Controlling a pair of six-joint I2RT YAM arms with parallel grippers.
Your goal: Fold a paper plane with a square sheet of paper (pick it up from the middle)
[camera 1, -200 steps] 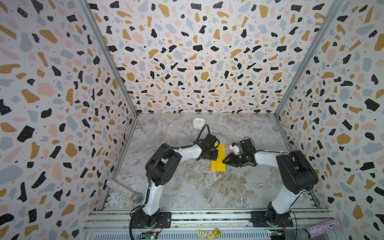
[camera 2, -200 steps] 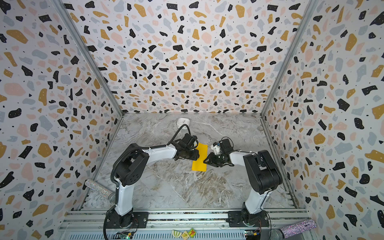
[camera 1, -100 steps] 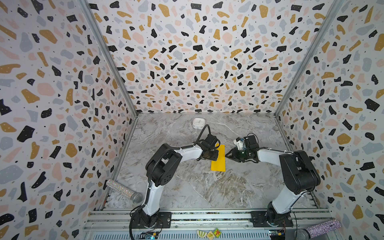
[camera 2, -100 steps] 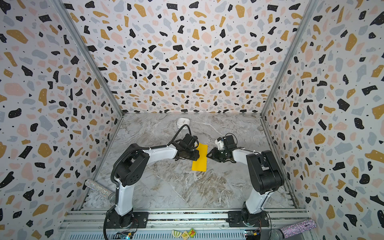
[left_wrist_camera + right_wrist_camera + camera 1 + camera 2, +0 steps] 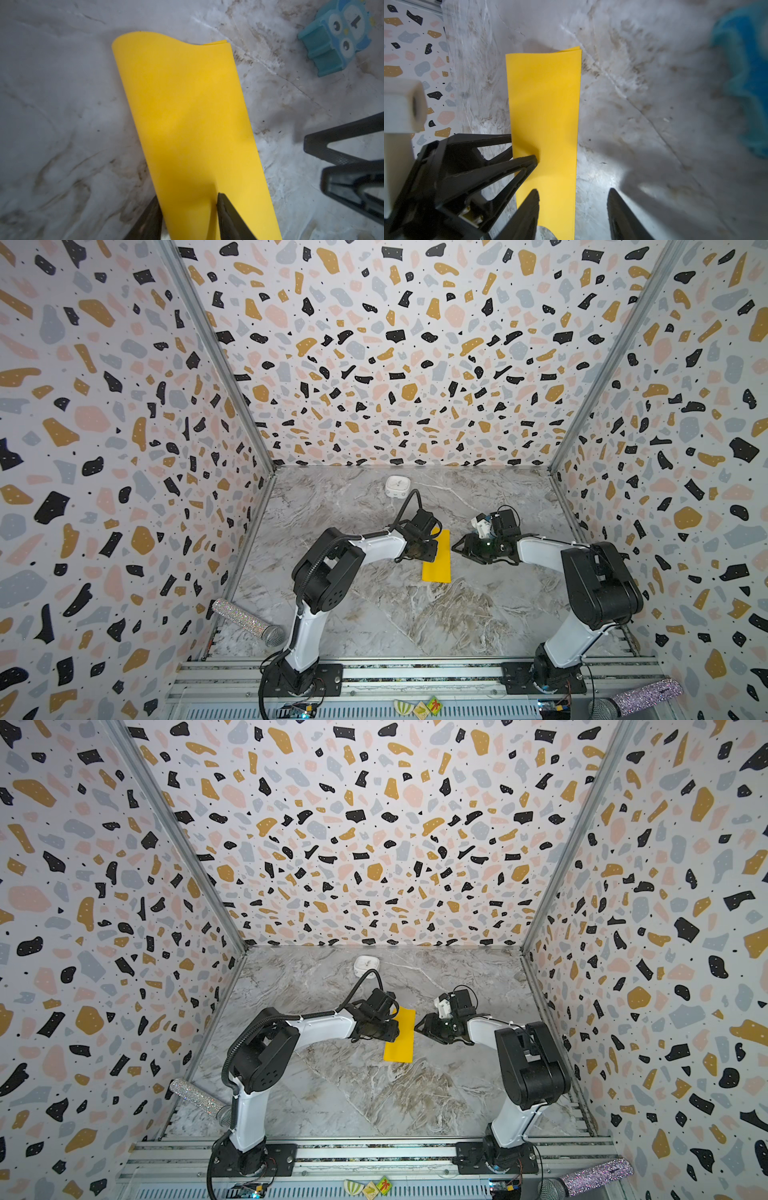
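Lying unclamped between left tool's fingers: paper (image 5: 182, 104)

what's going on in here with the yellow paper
Two robot arms are mid-fold on a yellow paper. It lies on the marble table, already folded in half into a narrow strip. The left gripper has a finger on each side of one long edge; the right gripper is open at the other edge.
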